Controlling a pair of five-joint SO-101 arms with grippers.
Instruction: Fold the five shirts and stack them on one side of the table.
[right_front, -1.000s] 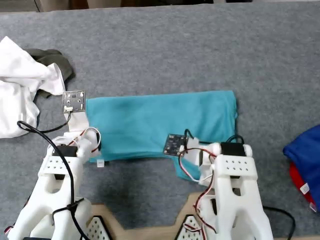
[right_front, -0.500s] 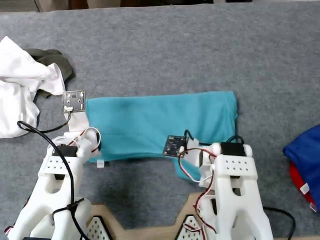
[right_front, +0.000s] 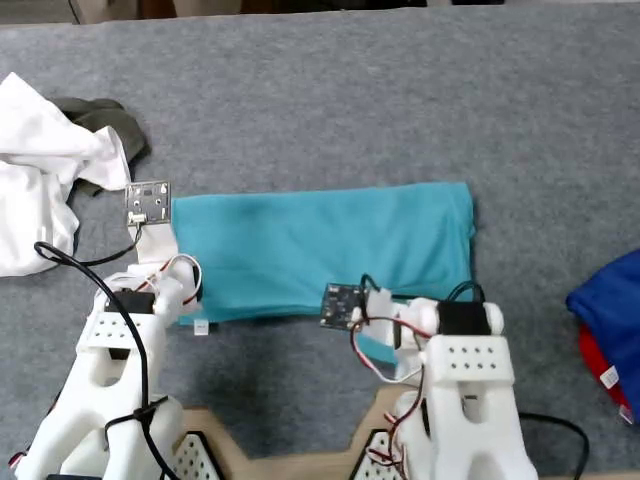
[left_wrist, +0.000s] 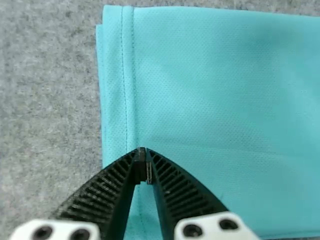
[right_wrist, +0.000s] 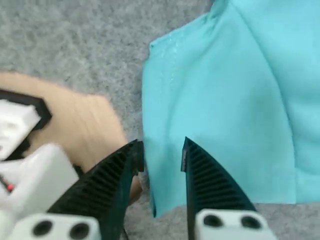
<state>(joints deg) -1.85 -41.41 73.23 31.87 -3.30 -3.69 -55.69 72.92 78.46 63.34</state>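
High view: noted a small shift of the white printed right arm (right_front: 458, 350) over the last second, wrist board drawn nearer and slightly toward the left arm (right_front: 125, 330). No movement at the left arm, and none in the teal knit shirt (right_front: 330, 245), folded into a long flat band at mid-table on the grey felt table cover (right_front: 400, 100). Read as lining up on the near edge for the next fold, which is not yet begun. Also logged: crumpled white shirt (right_front: 40, 190) over a dark olive garment (right_front: 112, 122) at far left, folded blue shirt (right_front: 610, 295) on a red garment (right_front: 607, 378) at the right edge. Left wrist view: left gripper (left_wrist: 144, 166) pinched fully closed, tips meeting on the shirt beside its stitched hem, apparently with no cloth nipped between. Right wrist view: right gripper (right_wrist: 162, 152) partly open, moderate gap, straddling a loose teal flap near its edge; cloth between the fingers, not yet squeezed.
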